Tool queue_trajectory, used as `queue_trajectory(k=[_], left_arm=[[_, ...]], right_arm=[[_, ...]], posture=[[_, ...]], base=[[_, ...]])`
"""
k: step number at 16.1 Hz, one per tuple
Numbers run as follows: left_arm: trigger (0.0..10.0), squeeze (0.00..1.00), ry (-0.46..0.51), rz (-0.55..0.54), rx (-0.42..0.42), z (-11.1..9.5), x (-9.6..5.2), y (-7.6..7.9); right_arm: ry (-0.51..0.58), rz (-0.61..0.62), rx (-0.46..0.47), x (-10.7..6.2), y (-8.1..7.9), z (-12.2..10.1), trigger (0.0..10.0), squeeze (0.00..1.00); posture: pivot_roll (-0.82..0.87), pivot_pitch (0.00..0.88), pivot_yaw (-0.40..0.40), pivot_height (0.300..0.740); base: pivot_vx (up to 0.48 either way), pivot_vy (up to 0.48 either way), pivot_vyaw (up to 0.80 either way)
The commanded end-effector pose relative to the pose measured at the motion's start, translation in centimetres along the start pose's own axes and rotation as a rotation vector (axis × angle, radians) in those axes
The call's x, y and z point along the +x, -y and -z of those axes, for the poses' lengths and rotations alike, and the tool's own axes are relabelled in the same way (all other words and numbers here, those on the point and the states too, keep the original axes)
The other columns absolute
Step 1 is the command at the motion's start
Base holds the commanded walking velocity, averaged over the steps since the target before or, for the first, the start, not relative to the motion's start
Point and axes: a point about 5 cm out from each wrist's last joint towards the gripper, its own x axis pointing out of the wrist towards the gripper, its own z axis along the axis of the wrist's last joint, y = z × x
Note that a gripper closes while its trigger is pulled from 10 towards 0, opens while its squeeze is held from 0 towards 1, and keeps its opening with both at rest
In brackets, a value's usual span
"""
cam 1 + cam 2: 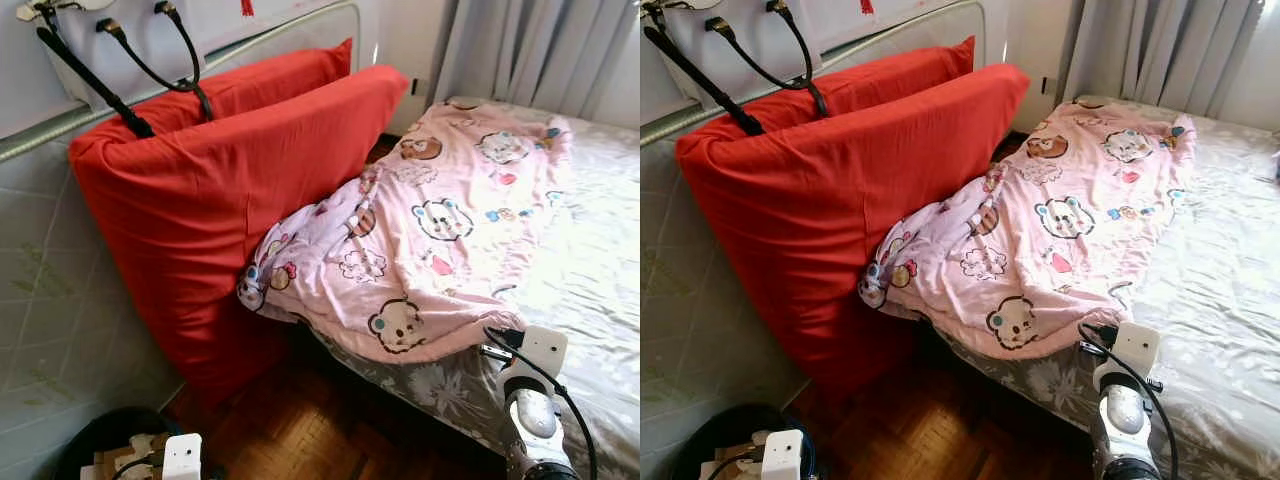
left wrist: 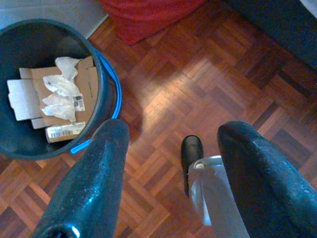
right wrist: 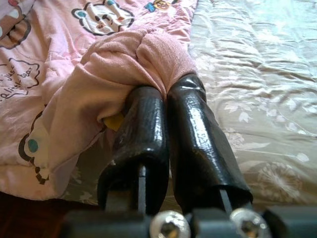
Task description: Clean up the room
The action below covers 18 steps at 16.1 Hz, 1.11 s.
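Step in hand, as I judge it: bed-making part of the room tidy. The right gripper (image 3: 166, 99) is reaching in over the near edge of the bed (image 1: 600, 290), and its jaws are pressing together on a bunched fold of the pink cartoon-bear quilt (image 1: 440, 220) at that quilt's near edge.

The quilt is lying crumpled across the left part of the bed, its near-left corner spilling off the mattress edge and resting against the big red cushion (image 1: 210, 200). That cushion is leaning upright against the wall at left, with a second red one just behind it. The grey flowered sheet is lying bare on the right of the bed.

The left gripper (image 2: 171, 144) is hanging low at near left over the parquet floor (image 2: 198, 74), jaws apart and holding nothing. A dark waste bin (image 2: 106, 89) with cardboard and crumpled paper inside is standing just beside it.

Next move, my estimate: keeping the pinch firm and drawing the fold rightward and toward the far side, so the quilt is spreading flat over the sheet. Risk: the thick fold slipping out, since only a small bunch is being held.
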Motion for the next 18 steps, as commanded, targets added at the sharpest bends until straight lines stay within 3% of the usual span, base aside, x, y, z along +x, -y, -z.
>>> queue_trajectory(k=[1, 4, 5, 6, 10, 13, 18], left_arm=[[10.0, 0.00, -0.015, -0.009, 0.011, 0.4, -0.1, -0.3], [10.0, 0.00, -0.015, -0.009, 0.011, 0.4, -0.1, -0.3], [10.0, 0.00, -0.021, -0.007, 0.011, 0.6, -0.2, -0.2], [10.0, 0.00, -0.025, -0.005, 0.009, 0.6, -0.2, -0.1], [10.0, 0.00, -0.024, -0.002, 0.012, 0.6, -0.2, -0.1], [10.0, 0.00, -0.020, -0.001, 0.015, 0.5, -0.1, 0.0], [10.0, 0.00, -0.022, -0.001, 0.017, 0.6, -0.2, 0.0]], right_arm=[[0.023, 0.001, 0.005, 0.2, -0.1, -0.5, 10.0, 0.00], [0.023, 0.001, 0.005, 0.2, -0.1, -0.5, 10.0, 0.00], [-0.109, -0.009, -0.059, -1.0, 0.3, 2.2, 10.0, 0.00], [-0.331, -0.019, -0.138, -3.5, 1.2, 6.5, 10.0, 0.00], [-0.344, -0.007, -0.134, -4.0, 1.7, 7.1, 10.0, 0.00], [-0.442, 0.012, -0.129, -4.9, 2.2, 8.5, 10.0, 0.00], [-0.472, 0.021, -0.135, -5.3, 2.5, 8.9, 10.0, 0.00]], posture=[[-0.04, 0.000, 0.023, 0.740], [-0.04, 0.000, 0.023, 0.740], [-0.04, 0.000, 0.013, 0.740], [-0.04, 0.000, 0.013, 0.740], [-0.05, 0.000, 0.019, 0.740], [-0.05, 0.000, 0.021, 0.740], [-0.05, 0.000, 0.026, 0.740]], base=[[0.000, 0.000, 0.00], [0.000, 0.000, 0.00], [0.000, 0.000, 0.00], [0.000, 0.000, 0.00], [0.000, 0.000, 0.00], [0.000, 0.000, 0.00], [0.000, 0.000, 0.00]])
